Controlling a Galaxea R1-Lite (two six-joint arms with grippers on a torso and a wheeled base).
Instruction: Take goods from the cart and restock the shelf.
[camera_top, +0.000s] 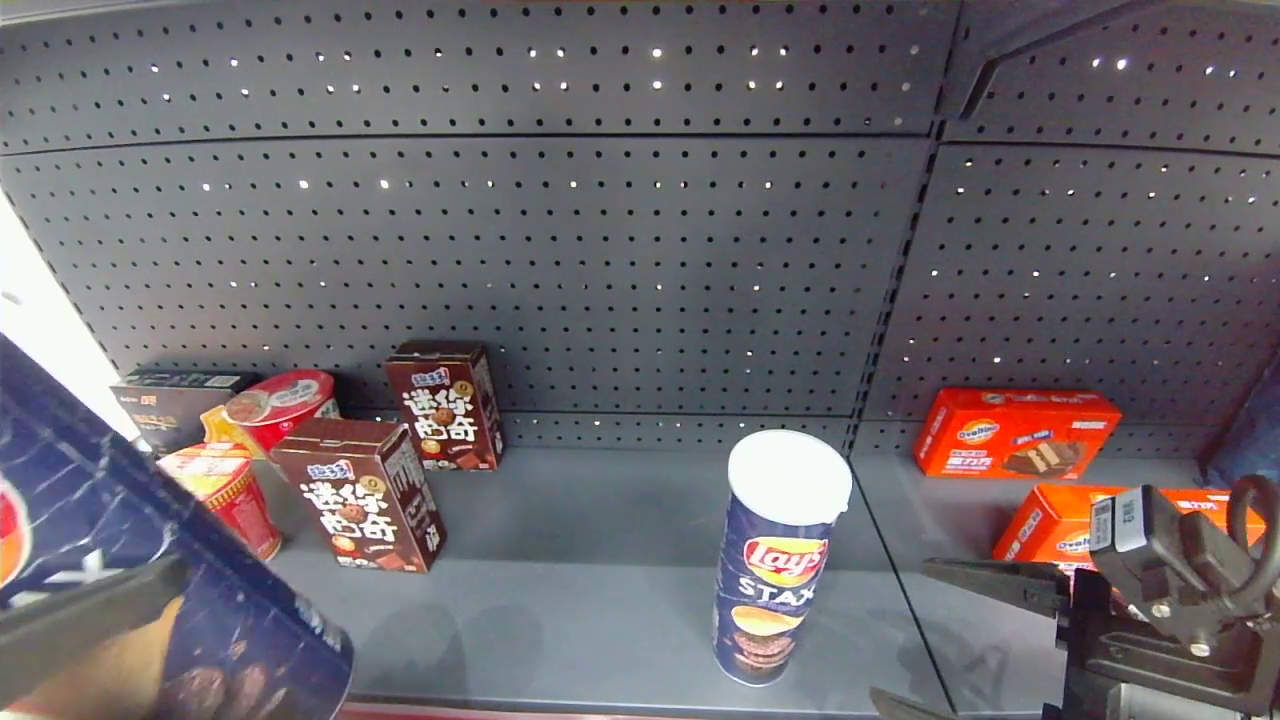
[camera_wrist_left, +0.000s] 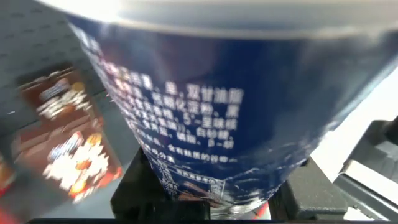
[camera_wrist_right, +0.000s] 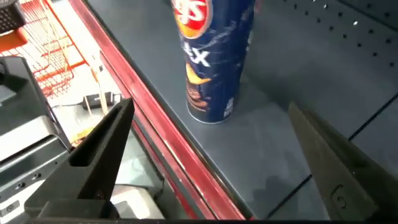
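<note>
Left claw (camera_top: 110, 600): closest to the head camera, closed on a dark blue chip can (camera_top: 110, 490). Can tilted, one grey finger lying across its side. Through the left wrist camera the can's printed wall sits right in front of the claw's body.

Right claw (camera_top: 955, 645): low at the shelf's front, jaws spread wide, nothing between them.

Behind and below the right claw, off the shelf's red front edge (camera_wrist_right: 149, 124): an orange wire cart (camera_wrist_right: 53, 56).

Ahead of the right claw and to its left, near the fingertips but apart from them: a second chip can (camera_top: 778, 565), upright on the grey shelf deck (camera_top: 600, 560), white lid on.

Just beyond the right claw: an orange box (camera_top: 1060, 530), partly hidden by the wrist. Farther back, against the rear panel: another orange box (camera_top: 1015, 432).

Just past the left claw's can: a cup noodle (camera_top: 225, 490). Beside it, to the claw's right: a brown box (camera_top: 362, 492), upright. Deeper in: a red-lidded cup (camera_top: 280, 405), a black box (camera_top: 175, 400) and a second brown box (camera_top: 445, 404), close to the back.

Farthest: the pegboard back panel (camera_top: 600, 250).
</note>
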